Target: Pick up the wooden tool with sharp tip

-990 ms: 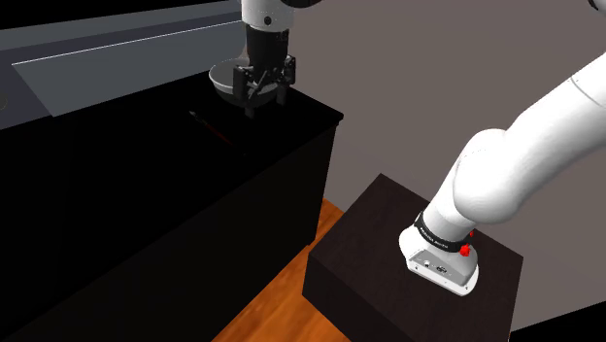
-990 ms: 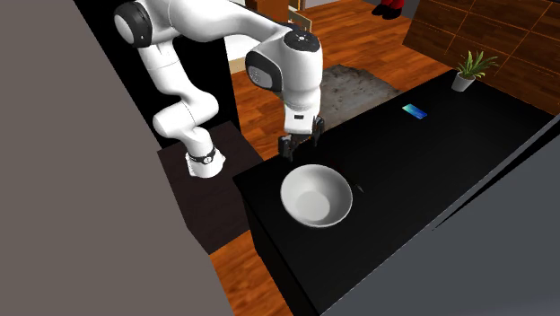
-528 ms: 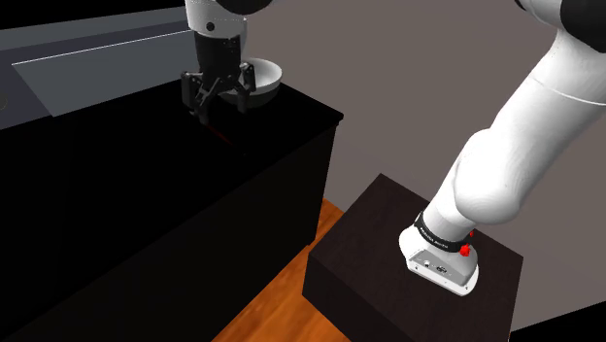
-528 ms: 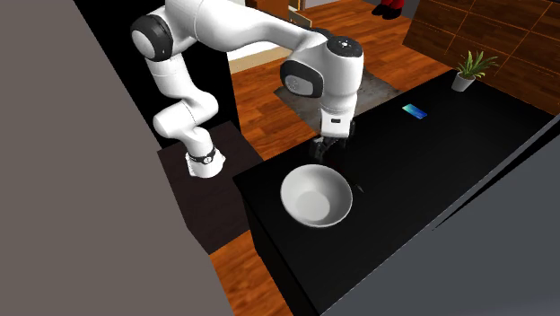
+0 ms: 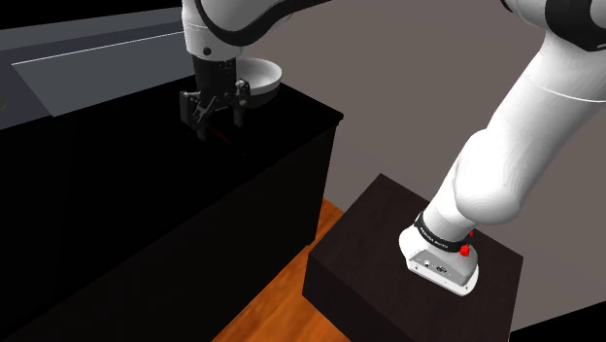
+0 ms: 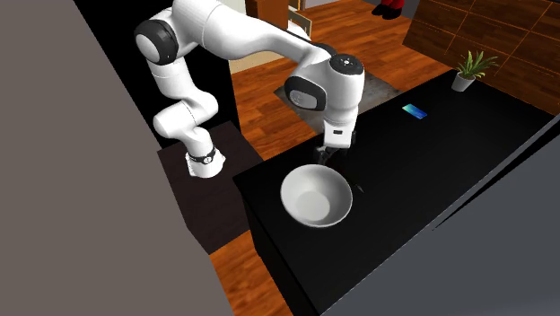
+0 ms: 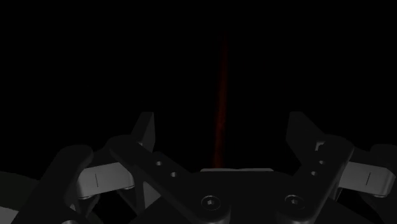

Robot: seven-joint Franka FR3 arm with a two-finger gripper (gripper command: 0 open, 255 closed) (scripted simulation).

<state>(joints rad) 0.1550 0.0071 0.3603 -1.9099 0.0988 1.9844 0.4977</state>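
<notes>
A white robot arm reaches over a black table (image 5: pixel 146 194) with its black hand (image 5: pixel 216 115) pointing down, close above the top, near the table end by the stand (image 5: pixel 388 253). The wrist view shows what the others do not: the two fingers (image 7: pixel 145 127) stand wide apart, and a thin, dim reddish stick, the tool (image 7: pixel 221 108), lies on the dark table in the gap between them, touching neither. The second exterior view shows a white bowl (image 6: pixel 314 197) just beside the hand at that same table end, a small blue phone (image 6: pixel 414 111) near the long edge, and a potted plant (image 6: pixel 468 70) at the far corner.
</notes>
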